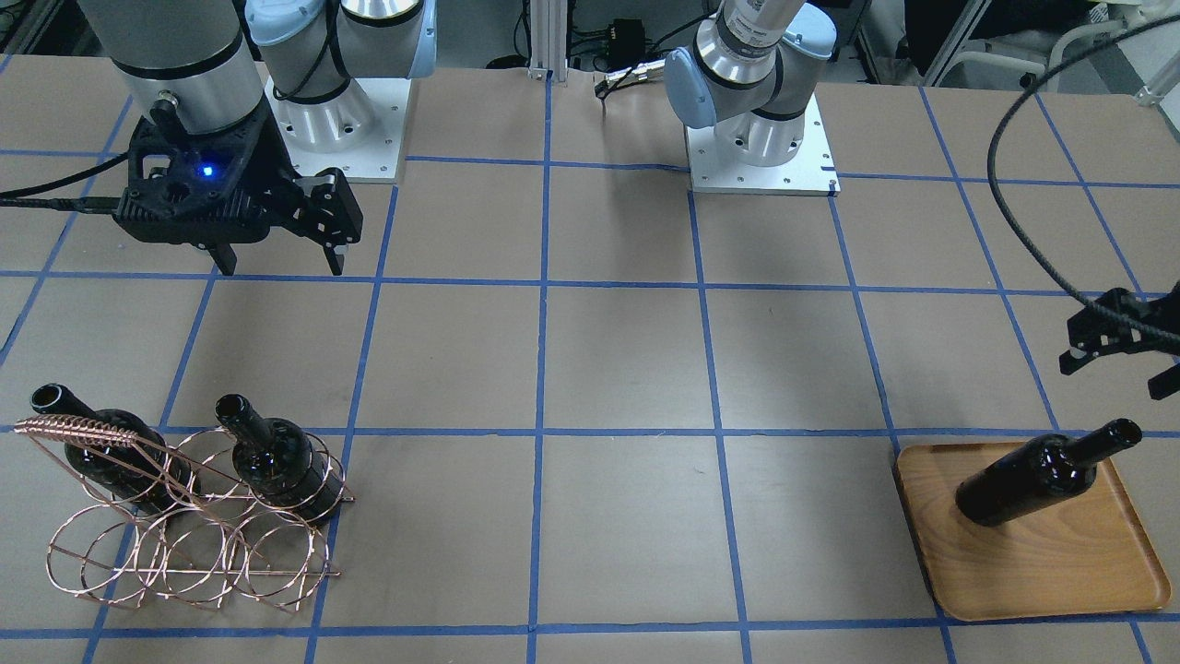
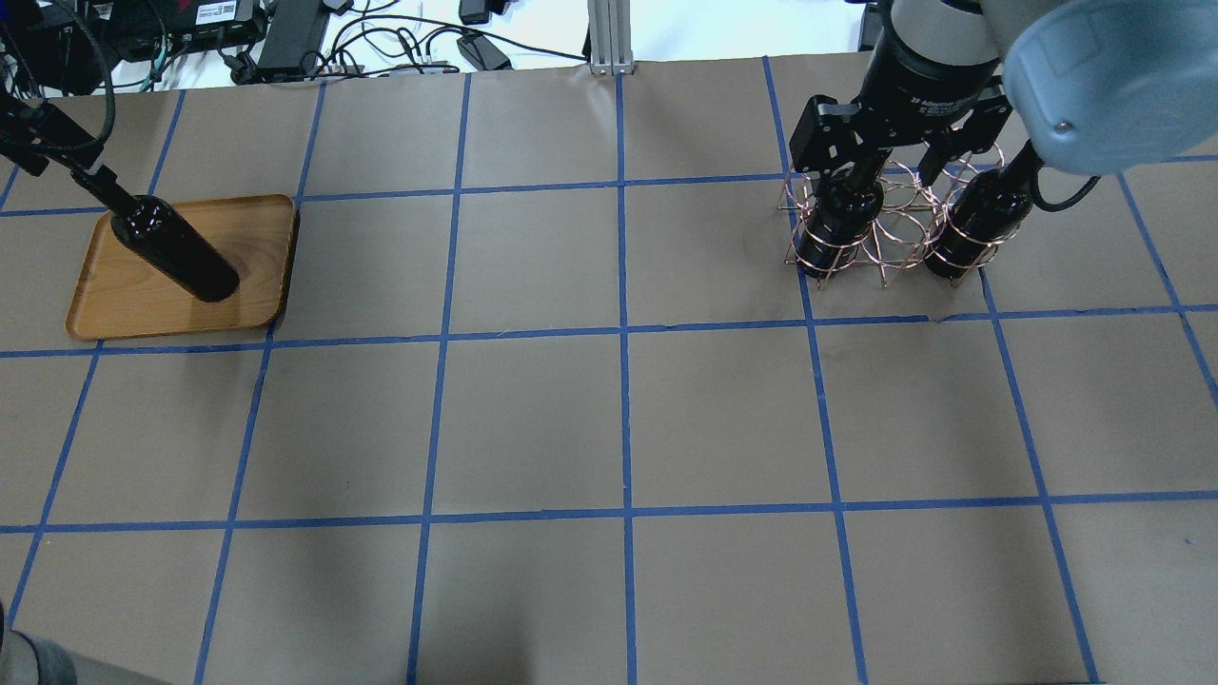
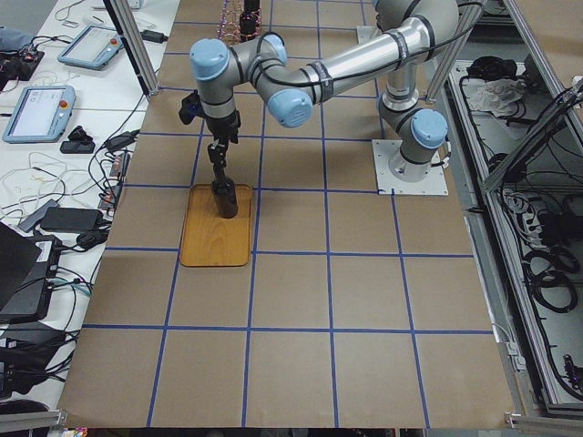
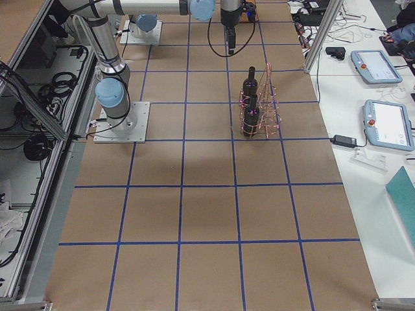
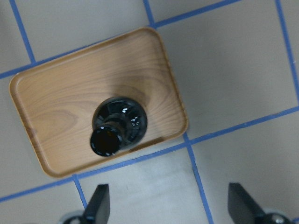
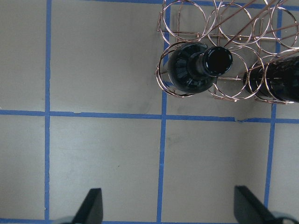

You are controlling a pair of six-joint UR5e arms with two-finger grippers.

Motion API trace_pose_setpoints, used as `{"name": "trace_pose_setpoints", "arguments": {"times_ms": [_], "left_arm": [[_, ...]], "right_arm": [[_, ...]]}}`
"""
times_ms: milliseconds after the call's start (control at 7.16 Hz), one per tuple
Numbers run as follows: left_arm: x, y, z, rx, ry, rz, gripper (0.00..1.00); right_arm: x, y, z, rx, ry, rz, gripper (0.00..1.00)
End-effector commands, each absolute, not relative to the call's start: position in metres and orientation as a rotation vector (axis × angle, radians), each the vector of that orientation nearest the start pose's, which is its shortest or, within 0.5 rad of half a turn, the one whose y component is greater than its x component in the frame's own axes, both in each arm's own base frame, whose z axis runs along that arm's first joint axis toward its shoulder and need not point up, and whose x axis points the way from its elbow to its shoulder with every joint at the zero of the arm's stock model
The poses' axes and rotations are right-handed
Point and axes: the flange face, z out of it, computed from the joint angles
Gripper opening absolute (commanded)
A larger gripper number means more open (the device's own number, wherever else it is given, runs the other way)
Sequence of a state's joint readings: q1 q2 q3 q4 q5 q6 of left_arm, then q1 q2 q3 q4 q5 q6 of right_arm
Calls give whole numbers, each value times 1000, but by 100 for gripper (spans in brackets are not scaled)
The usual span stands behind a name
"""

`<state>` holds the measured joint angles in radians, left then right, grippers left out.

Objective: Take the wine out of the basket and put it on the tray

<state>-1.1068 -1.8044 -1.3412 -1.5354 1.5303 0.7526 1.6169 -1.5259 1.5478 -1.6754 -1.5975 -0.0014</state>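
Toward the robot's left end of the table, we see a light wooden tray with one dark wine bottle standing upright on it, a little off centre. Above it hangs the left gripper, its jaws spread wide and holding nothing. In the left wrist view both fingers sit clear of the bottle's mouth, so we judge this bottle delivered.

Toward the robot's right end stands the copper wire basket. Two more bottles stand in its hoops: an inner bottle, closer to the table's middle, and an outer bottle beside the twisted handle. Both point neck up, so each long axis runs close to vertical.

The right gripper hangs high over this end, jaws wide apart and empty. In the right wrist view its fingers frame the bottom edge, while the inner bottle's open mouth lies toward the top, a little right of the midline between them. We judge the bottle to be ahead of the gripper and below it, not between the jaws.

We judge the right arm the one for the next pick: it is near the basket, while the left arm is well apart at the tray. The move would call for shifting forward and slightly right, then descending along the neck's vertical line.
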Motion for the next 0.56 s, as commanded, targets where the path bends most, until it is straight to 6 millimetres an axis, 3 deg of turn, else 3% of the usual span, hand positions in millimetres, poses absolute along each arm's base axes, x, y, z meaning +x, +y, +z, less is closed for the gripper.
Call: {"name": "trace_pose_setpoints", "arguments": {"times_ms": [0,140,279,419], "left_arm": [[25,-558,545,293,3127,-160,89],[-36,-552,552,234,3133,-171,89],[-77,-526,555,264,3125,-66,93],[-100,-503,560,279,3130,26,93]], "right_arm": [[154,-513,487,-73,3164,-132,100],[154,-513,487,-73,3164,-130,100],[154,-513,487,-73,3164,-130,100],[154,-513,487,-76,3165,-130,100]]}}
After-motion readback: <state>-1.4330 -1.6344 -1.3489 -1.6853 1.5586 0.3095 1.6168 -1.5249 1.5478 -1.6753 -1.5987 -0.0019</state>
